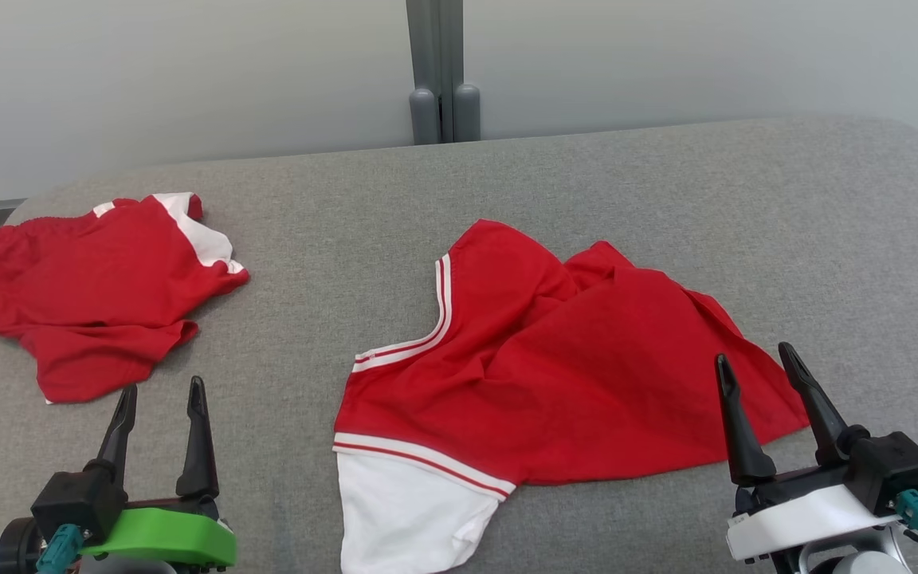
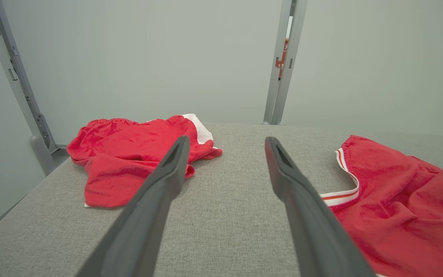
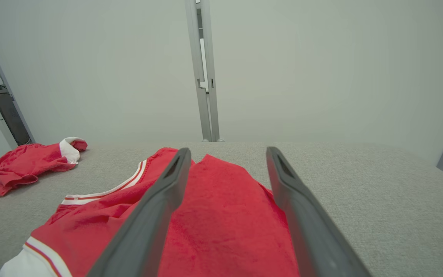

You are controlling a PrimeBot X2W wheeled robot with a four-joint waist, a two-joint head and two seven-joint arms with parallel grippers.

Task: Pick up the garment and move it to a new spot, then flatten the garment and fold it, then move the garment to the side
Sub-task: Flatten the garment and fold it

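Observation:
A red garment [image 1: 555, 359] with white and red trim and a white sleeve lies crumpled in the middle of the grey padded surface [image 1: 586, 175]; it is also in the left wrist view [image 2: 398, 200] and the right wrist view [image 3: 221, 219]. My right gripper [image 1: 758, 363] is open above the garment's right edge, holding nothing. My left gripper [image 1: 162, 391] is open at the lower left, over bare padding to the left of that garment. In the left wrist view its fingers [image 2: 160, 184] stand well apart.
A second red piece of clothing [image 1: 92, 287] with white panels lies bunched at the far left of the surface. A grey post [image 1: 443, 72] rises behind the surface's far edge against a pale wall.

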